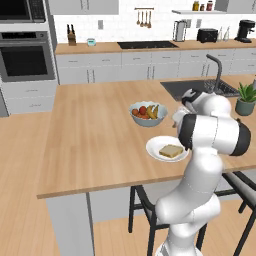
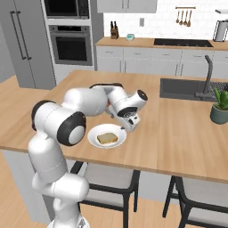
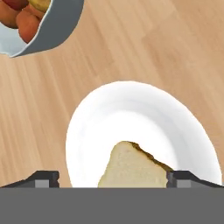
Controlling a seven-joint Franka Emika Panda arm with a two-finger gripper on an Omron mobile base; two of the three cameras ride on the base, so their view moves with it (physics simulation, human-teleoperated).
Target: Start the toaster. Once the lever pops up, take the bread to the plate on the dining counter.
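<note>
The bread (image 1: 171, 151) (image 2: 107, 138) (image 3: 131, 168), a tan slice with a brown crust, lies flat on the white plate (image 1: 155, 145) (image 2: 95, 132) (image 3: 131, 109). That plate sits near the front edge of the light-wood dining counter (image 1: 90, 140) (image 2: 178, 138). My gripper (image 2: 129, 126) (image 3: 113, 179) hovers just above the plate's far side and is open. Its fingertips (image 3: 43, 179) straddle the slice without touching it. The black toaster (image 1: 207, 35) stands far off on the back counter.
A white bowl of fruit (image 1: 148, 114) (image 3: 52, 30) stands just beyond the plate. A sink (image 1: 190, 89) (image 2: 182, 89) with a tap and a potted plant (image 1: 246, 99) (image 2: 220, 107) are to the right. Dark stools (image 2: 111, 178) (image 1: 245, 185) stand under the counter's front edge.
</note>
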